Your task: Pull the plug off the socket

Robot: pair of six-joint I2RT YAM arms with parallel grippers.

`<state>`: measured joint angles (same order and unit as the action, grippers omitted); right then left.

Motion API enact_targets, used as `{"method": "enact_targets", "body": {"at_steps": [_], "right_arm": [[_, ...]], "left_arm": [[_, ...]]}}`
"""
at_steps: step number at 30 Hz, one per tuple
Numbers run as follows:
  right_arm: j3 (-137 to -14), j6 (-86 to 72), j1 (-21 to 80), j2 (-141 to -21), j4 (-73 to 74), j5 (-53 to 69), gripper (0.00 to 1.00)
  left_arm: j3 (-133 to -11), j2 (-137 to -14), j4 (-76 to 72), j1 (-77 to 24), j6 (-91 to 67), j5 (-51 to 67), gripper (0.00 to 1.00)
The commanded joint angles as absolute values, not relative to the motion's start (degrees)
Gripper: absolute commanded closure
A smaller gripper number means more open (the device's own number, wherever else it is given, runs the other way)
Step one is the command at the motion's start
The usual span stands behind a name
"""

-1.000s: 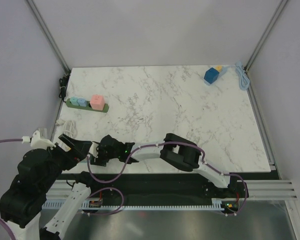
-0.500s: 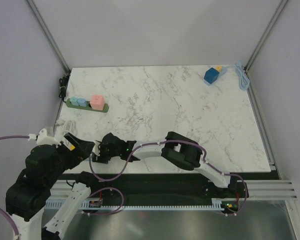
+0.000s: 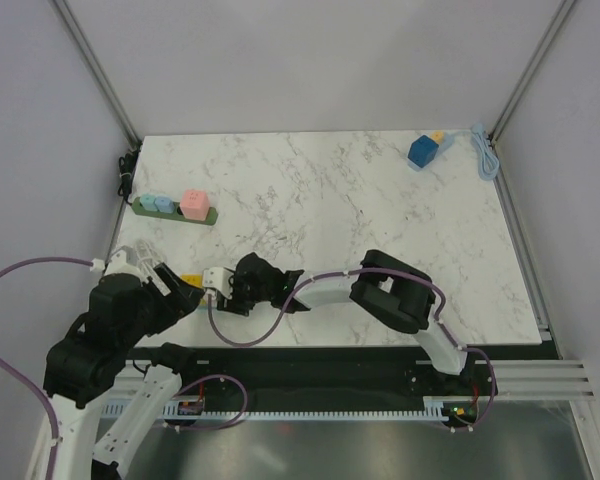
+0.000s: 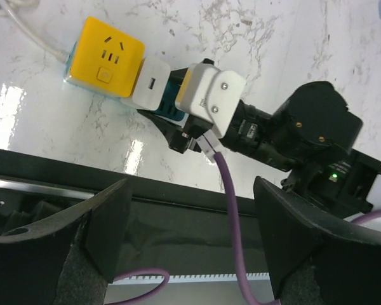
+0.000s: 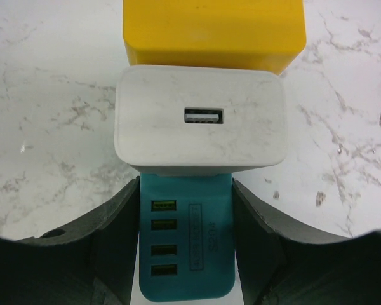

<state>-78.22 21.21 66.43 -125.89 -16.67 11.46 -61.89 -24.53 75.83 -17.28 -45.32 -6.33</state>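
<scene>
A yellow cube socket (image 5: 213,28) lies near the table's front left edge, also seen in the top view (image 3: 192,280) and the left wrist view (image 4: 105,57). A white plug with a USB port (image 5: 200,121) sits in its side. A teal USB block (image 5: 185,241) adjoins the white plug (image 4: 151,89). My right gripper (image 5: 185,248) is shut on the teal block, a finger (image 5: 111,241) on each side of it. It also shows in the top view (image 3: 232,285). My left gripper (image 4: 197,238) is open and empty over the table's near edge, just left of the cube (image 3: 175,292).
A green power strip (image 3: 175,210) with pink and blue plugs lies at the back left. A blue cube (image 3: 424,150) and a light blue cable (image 3: 485,155) lie at the back right. The yellow cube's white cord (image 4: 25,25) runs off to the left. The black front rail (image 4: 178,216) is under my left gripper.
My right gripper has moved right and away from the table edge, and the yellow cube has come into sight. My left arm has moved down toward the cube.
</scene>
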Motion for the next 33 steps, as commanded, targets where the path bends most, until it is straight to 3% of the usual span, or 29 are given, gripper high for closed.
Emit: {"method": "enact_targets", "body": {"at_steps": [1, 5, 17, 28, 33], "right_arm": [[-71.9, 21.5, 64.8, -124.5, -7.0, 8.9, 0.89], [-64.5, 18.6, 63.6, -120.0, -10.8, 9.4, 0.89], [-60.9, 18.8, 61.2, -118.1, -11.2, 7.0, 0.88], [-58.5, 19.3, 57.8, -116.1, -12.6, 7.4, 0.87], [-58.5, 19.6, 57.6, -115.8, -12.2, 7.3, 0.83]], "left_arm": [[-57.7, -26.9, 69.3, -17.4, -43.7, -2.5, 0.16], [-54.6, -29.2, 64.8, -17.4, -43.2, -0.3, 0.2], [-50.3, -33.7, 56.0, -17.3, -40.6, 0.1, 0.26], [-45.8, -42.8, 46.3, -17.2, -40.5, 2.6, 0.37], [-44.5, -46.0, 42.6, -16.5, -39.4, 2.2, 0.48]]}}
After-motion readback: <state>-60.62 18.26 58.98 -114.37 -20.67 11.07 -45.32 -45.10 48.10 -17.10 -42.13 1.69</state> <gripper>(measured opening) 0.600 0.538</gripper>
